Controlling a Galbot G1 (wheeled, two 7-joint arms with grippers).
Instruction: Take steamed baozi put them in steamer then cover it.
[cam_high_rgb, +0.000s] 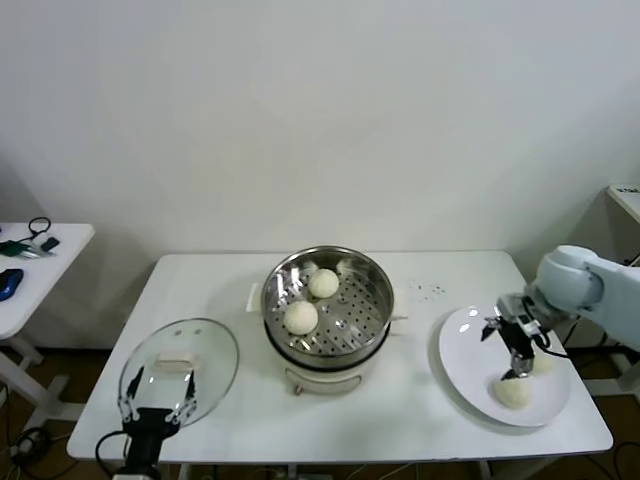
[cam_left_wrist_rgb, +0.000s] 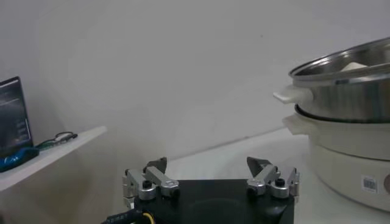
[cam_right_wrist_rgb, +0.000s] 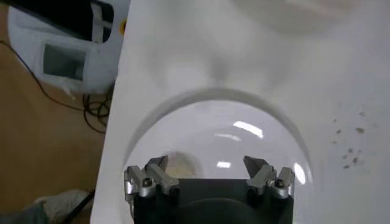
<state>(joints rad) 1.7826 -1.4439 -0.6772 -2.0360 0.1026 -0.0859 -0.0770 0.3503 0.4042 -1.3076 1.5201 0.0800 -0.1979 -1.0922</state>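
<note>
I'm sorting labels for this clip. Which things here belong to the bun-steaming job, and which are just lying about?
Job:
- buns: two in the steamer, two on the plate
- steamer
- lid
- plate
- right tool, open over the plate
- left tool, open near the lid

Lying about:
- side table with its clutter

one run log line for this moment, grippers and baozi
right gripper: open, over plate | left gripper: open, by glass lid | steamer: two baozi inside, uncovered
</note>
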